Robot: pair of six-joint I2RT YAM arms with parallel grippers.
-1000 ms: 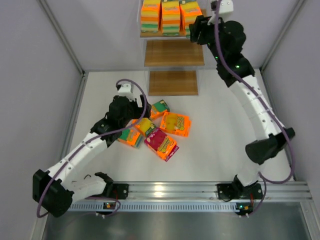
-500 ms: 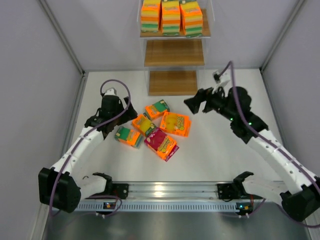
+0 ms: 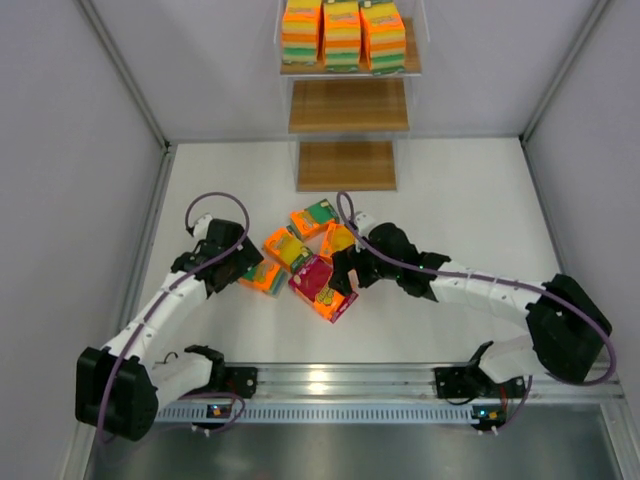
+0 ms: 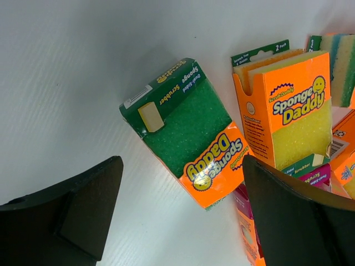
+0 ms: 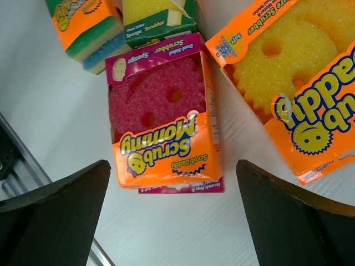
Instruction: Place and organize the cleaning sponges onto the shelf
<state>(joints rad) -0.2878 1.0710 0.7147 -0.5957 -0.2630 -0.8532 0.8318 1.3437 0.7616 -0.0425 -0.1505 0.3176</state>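
Several loose cleaning sponges lie in a cluster mid-table: a green-faced pack [image 3: 262, 275] [image 4: 188, 130], a yellow pack [image 3: 287, 248] [image 4: 285, 113], a magenta pack [image 3: 322, 287] [image 5: 161, 127] and a round yellow pack [image 3: 335, 240] [image 5: 299, 83]. More sponges [image 3: 342, 35] stand in three stacks on the shelf's top board. The shelf's [image 3: 348, 105] two lower boards are bare. My left gripper [image 3: 240, 268] [image 4: 177, 221] is open just left of the green pack, holding nothing. My right gripper [image 3: 343, 272] [image 5: 172, 221] hangs open over the near end of the magenta pack, empty.
A fifth pack with a green and blue edge [image 3: 315, 217] [image 5: 89, 25] lies at the far side of the cluster. A metal rail [image 3: 330, 382] runs along the near table edge. Grey walls close in both sides.
My right arm left the shelf's top tier, swung down to the pile and opened its jaws. My left gripper pulled back left, off the packs.
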